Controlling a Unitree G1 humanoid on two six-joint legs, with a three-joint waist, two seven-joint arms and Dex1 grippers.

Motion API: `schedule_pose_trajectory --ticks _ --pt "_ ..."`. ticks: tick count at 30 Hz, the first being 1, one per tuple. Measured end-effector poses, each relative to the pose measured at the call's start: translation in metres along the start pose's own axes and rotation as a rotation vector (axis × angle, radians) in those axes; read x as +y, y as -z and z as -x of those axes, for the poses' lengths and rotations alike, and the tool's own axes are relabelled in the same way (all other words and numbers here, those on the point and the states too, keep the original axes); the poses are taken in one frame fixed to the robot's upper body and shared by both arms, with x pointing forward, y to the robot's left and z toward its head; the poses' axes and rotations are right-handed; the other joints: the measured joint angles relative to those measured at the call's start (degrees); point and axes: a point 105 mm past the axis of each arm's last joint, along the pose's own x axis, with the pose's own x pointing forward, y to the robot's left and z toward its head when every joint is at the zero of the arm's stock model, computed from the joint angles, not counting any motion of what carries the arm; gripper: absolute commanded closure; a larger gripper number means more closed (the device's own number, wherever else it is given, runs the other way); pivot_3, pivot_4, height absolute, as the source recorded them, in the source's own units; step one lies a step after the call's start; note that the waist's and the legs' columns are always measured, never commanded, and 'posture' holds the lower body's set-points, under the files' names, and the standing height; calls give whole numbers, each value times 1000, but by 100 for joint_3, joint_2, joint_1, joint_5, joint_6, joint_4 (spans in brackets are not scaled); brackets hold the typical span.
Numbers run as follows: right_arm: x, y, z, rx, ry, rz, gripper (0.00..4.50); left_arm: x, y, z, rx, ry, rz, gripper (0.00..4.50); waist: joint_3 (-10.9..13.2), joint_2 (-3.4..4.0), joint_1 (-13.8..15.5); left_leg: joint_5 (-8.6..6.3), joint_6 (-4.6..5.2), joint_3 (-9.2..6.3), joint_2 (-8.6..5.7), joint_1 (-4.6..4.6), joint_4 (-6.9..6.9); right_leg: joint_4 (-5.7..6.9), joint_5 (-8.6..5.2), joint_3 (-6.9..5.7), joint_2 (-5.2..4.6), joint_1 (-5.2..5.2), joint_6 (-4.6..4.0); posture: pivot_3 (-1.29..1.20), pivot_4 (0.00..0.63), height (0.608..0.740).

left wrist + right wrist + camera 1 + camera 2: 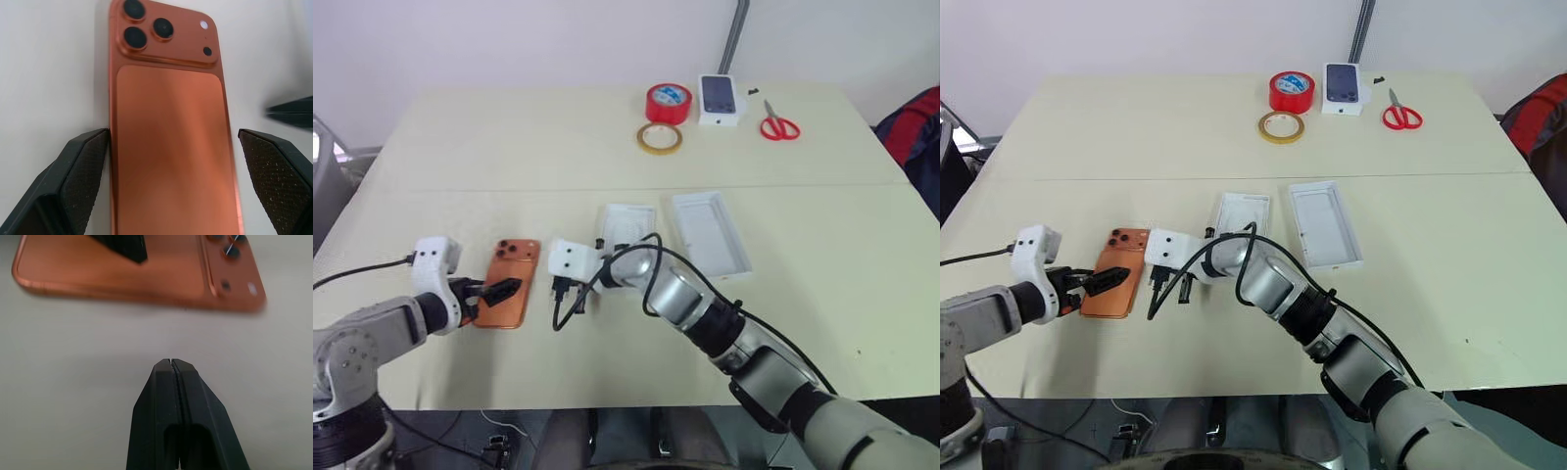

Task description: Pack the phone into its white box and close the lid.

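My left gripper (pixel 494 291) sits at the left of the table (pixel 822 284), its two black fingers (pixel 83 171) spread wide. In the left wrist view one finger stands off each long side of the phone (pixel 508 283), and neither one touches it.

The phone lies flat on the table, back up, its camera cluster at the far end. It is outside the box and nothing grips it.

Just right of the phone is my right gripper (pixel 171 363), reaching in from the right across the front of the table. Its fingers are pressed together with nothing between them, and the tips rest low over bare table near the phone's long edge, apart from it. A black cable (pixel 570 299) loops around this wrist.

Farther right, past the wrist, lies a white box part (pixel 626 224), partly hidden by my arm. Beside it, a little apart, lies a second white shell (pixel 710 233), open side up. I cannot tell from here which is the tray and which the lid.

At the far edge of the table, well apart from all this, are a tan tape ring (pixel 660 138), a red tape roll (pixel 668 102), a small white box (pixel 722 99) printed with a dark phone picture, and red scissors (pixel 778 124).
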Motion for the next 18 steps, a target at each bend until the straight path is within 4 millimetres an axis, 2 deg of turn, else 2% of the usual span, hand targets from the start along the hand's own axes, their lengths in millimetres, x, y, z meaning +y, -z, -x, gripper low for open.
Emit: schedule_pose_trajectory --ticks 2,10,18 --pt "0 1 0 3 1 4 4500 -10 3 -4 1 40 8 72 -1 -1 39 0 -1 0 0 1 1 -1 0 0 0 1 0 0 150 740" --pt "-7 7 4 28 28 10 4500 -22 4 -12 -8 86 44 72 -11 -4 111 0 -1 -1 -4 8 4 -3 0 -2 -4 11 0 0 150 740" --pt "-7 8 4 28 41 10 4500 -46 4 -23 30 243 79 72 -13 -8 92 1 -2 -3 -4 7 3 -3 0 -4 -3 11 0 0 150 740"
